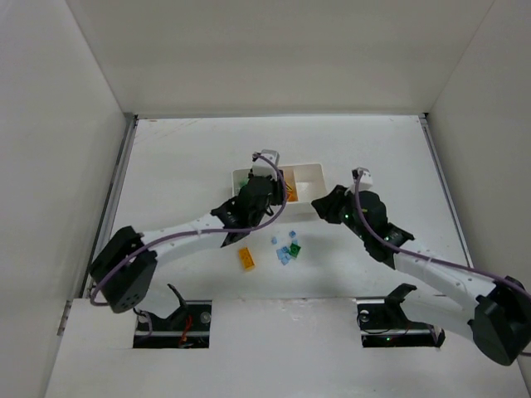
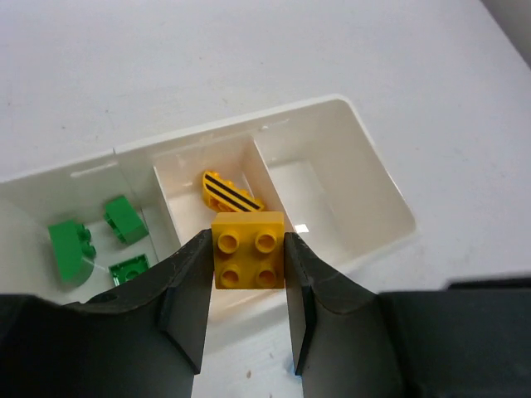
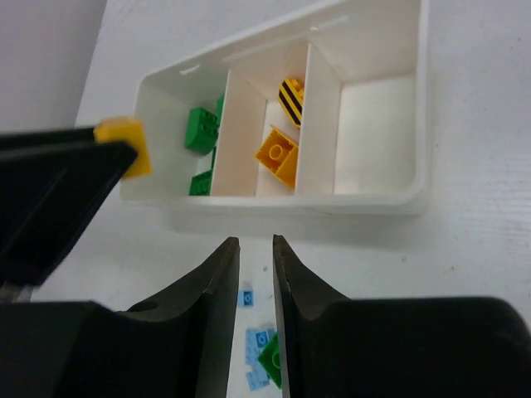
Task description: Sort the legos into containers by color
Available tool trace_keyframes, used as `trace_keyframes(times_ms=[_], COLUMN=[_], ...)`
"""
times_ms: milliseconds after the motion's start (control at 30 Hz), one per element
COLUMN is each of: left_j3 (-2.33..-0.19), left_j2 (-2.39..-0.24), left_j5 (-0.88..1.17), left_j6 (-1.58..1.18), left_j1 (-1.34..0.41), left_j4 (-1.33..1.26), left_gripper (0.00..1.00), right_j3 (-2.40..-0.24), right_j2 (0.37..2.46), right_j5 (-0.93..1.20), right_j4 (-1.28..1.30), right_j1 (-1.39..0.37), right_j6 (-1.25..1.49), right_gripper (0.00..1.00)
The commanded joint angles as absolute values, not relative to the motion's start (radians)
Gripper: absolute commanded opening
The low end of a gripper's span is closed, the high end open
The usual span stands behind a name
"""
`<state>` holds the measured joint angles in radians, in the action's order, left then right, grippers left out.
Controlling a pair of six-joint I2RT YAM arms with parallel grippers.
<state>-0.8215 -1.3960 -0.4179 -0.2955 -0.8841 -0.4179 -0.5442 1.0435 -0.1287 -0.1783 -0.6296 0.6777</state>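
My left gripper [image 2: 247, 242] is shut on a yellow four-stud lego [image 2: 249, 259], held over the near wall of the middle compartment of the white tray [image 2: 390, 199]. That compartment holds a yellow black-striped lego [image 2: 228, 192] and a plain yellow lego [image 3: 276, 153]. Green legos [image 2: 70, 245] lie in the left compartment. The right compartment [image 3: 373, 133] holds nothing. My right gripper [image 3: 255, 242] hovers just in front of the tray, jaws nearly together with nothing between them. Below it, pale blue legos [image 3: 260, 340] and a green lego [image 3: 272, 361] lie loose on the table.
In the top view a yellow-orange lego [image 1: 246, 259] lies alone on the table in front of the tray, left of the blue and green cluster [image 1: 289, 251]. White walls enclose the table on the left, right and back.
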Motion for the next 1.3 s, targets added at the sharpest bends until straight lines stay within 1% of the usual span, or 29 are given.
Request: trace_keyframes(times_ms=[0,133,200,300,333,400,433,533,700,900,967,1067,1167,1267], left_j3=[-0.928,-1.02,-1.055,-1.086,-1.091,-1.092,-1.091,-1.066,-0.965,-0.74,-0.663,-0.565,-0.502,-0.463], left_j2=[-1.495,-1.623,-1.67,-1.712,-1.716,-1.709,-1.698,-1.639,-1.458,-1.16,-1.065,-0.927,-0.8,-0.692], left_j5=[-0.387,-0.371,-0.37,-0.379,-0.382,-0.385,-0.387,-0.393,-0.394,-0.431,-0.451,-0.475,-0.492,-0.497], left_j6=[-0.284,-0.279,-0.278,-0.278,-0.281,-0.281,-0.276,-0.268,-0.275,-0.343,-0.377,-0.423,-0.465,-0.501], left_j1=[-0.843,-0.817,-0.814,-0.811,-0.811,-0.809,-0.809,-0.805,-0.774,-0.723,-0.711,-0.694,-0.676,-0.656], left_j4=[-0.462,-0.431,-0.419,-0.405,-0.405,-0.403,-0.403,-0.403,-0.402,-0.332,-0.286,-0.209,-0.106,0.01], left_gripper=[0.16,0.19,0.21,0.31,0.38,0.48,0.51,0.56,0.57,0.57,0.57,0.56,0.56,0.56], right_j3=[-0.499,-0.453,-0.443,-0.442,-0.445,-0.451,-0.457,-0.491,-0.59,-0.771,-0.827,-0.902,-0.963,-0.999], right_j2=[0.951,0.856,0.83,0.813,0.815,0.83,0.847,0.934,1.132,1.418,1.503,1.618,1.701,1.752], right_j5=[-0.16,-0.172,-0.172,-0.178,-0.182,-0.192,-0.193,-0.202,-0.21,-0.244,-0.256,-0.258,-0.279,-0.316], right_j4=[-0.169,-0.13,-0.112,-0.095,-0.092,-0.097,-0.103,-0.118,-0.161,-0.192,-0.184,-0.154,-0.094,-0.045], right_j1=[-0.648,-0.699,-0.723,-0.76,-0.778,-0.809,-0.826,-0.881,-1.004,-1.145,-1.168,-1.196,-1.211,-1.228], right_j6=[0.684,0.687,0.687,0.687,0.687,0.684,0.68,0.667,0.629,0.577,0.566,0.561,0.575,0.589], right_gripper=[0.3,0.33,0.34,0.36,0.37,0.4,0.42,0.45,0.55,0.75,0.79,0.81,0.78,0.73])
